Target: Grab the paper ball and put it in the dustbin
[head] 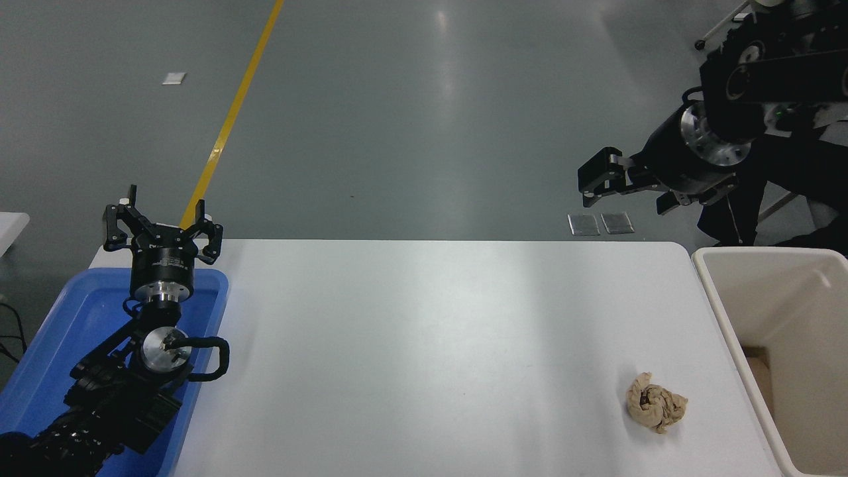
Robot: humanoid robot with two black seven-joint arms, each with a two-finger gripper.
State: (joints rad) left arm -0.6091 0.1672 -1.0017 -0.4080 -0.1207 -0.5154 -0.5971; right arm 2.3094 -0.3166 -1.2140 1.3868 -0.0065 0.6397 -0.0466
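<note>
- The paper ball [656, 411] lies on the white table [424, 344], near its right edge and toward the near side, just beside the dustbin [719, 311] but not touching it.
- The right gripper [596, 180] hangs in the air beyond the table's far right corner, pointing left, well apart from the ball. Its fingers [599, 171] are spread apart and hold nothing.
- The left gripper [161, 222] is parked over the far end of the blue tray [46, 344] at the lower left, its fingers [114, 225] spread wide, empty.
- The dustbin stands against the table's right edge, mouth up.
</note>
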